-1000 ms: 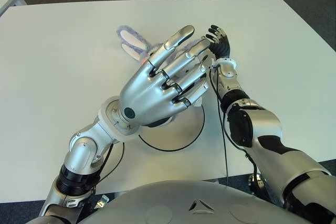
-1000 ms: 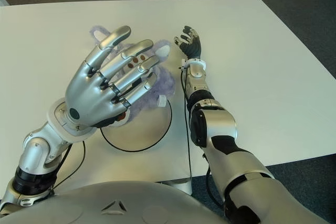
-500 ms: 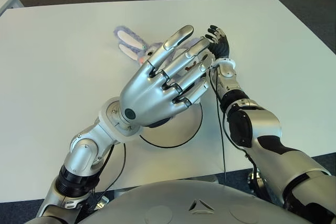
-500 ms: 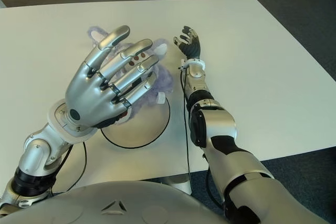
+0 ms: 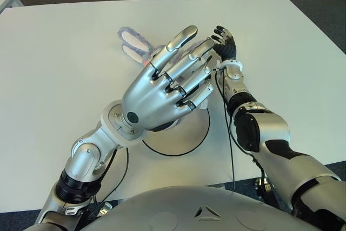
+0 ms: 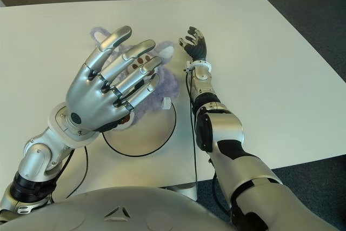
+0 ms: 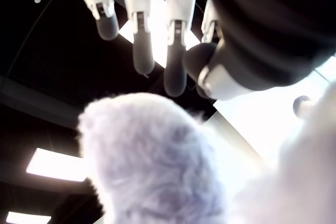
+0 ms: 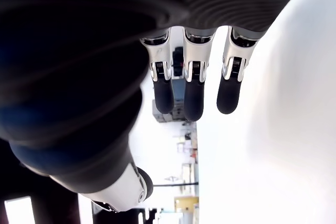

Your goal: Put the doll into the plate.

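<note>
Left hand [image 5: 165, 87] fingers spread, holding nothing, above doll [image 6: 162, 82]. Doll lies across plate [image 5: 184, 142] far rim, near tabletop [image 5: 65, 79] centre. Right hand [image 6: 194, 43] relaxed, empty, beside it.

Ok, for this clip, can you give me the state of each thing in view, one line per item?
left hand: raised over the doll, fingers spread, holding nothing.
right hand: beside the doll on its right, fingers relaxed, holding nothing.
doll: lying at the plate's far edge, ears pointing away from the robot, mostly hidden by the left hand.
plate: its visible near part is bare.
</note>
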Tool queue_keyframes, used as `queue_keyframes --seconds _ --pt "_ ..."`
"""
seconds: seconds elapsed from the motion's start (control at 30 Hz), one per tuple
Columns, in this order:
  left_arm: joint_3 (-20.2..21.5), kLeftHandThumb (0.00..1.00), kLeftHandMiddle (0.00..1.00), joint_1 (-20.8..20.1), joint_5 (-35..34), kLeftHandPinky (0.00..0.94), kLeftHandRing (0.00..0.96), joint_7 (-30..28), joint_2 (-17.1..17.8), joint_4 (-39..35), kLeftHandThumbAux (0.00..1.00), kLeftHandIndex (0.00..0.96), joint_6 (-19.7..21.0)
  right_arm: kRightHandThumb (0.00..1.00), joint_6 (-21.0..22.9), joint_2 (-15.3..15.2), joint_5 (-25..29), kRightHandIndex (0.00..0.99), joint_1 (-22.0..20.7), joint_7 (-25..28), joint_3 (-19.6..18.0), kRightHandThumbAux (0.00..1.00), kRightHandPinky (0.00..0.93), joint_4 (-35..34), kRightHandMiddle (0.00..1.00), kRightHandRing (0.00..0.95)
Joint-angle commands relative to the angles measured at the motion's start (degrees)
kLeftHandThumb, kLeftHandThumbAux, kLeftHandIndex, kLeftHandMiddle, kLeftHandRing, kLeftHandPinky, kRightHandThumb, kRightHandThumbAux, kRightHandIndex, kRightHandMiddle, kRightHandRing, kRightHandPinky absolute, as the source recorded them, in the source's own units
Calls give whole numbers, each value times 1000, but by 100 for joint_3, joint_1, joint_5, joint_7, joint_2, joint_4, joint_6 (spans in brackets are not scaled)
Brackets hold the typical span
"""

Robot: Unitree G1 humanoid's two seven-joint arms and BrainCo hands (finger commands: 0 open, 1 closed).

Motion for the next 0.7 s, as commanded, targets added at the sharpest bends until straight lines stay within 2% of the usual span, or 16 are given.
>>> queue_keyframes --seconds 0.03,0.07,0.13,0.2,0.27,0.33,0.43,0.7 --pt "50 720 340 87 -110 67 224 -453 304 -82 700 416 -34 394 -36 23 3 157 51 40 -6 891 213 50 172 188" --pt "128 721 271 162 -240 75 184 -838 471 -162 700 418 -93 424 -64 13 20 185 63 82 -28 867 205 75 182 183" --pt "277 722 186 -267 -618 67 121 -1971 828 -254 700 420 -191 458 -102 9 35 213 72 142 -43 842 195 91 190 177" --pt "274 721 167 -495 -1024 71 102 -2500 947 -247 700 420 -207 462 -102 12 40 216 70 161 -48 840 192 91 190 175" --pt "238 719 148 -492 -1425 80 81 -2815 1031 -242 701 421 -203 463 -95 12 47 217 70 167 -55 839 189 94 189 173" --pt "263 718 137 -610 -1709 92 73 -3013 1110 -195 701 421 -212 462 -92 12 50 218 69 169 -58 839 192 95 189 173" --pt "435 716 119 -1191 -2241 116 64 -3138 1296 220 701 420 -312 459 -94 16 43 217 71 160 -54 840 193 96 188 173" --pt "507 715 78 -1693 -2664 91 23 -2933 1498 670 702 420 -843 456 -109 24 44 217 72 152 -76 847 197 111 190 174"
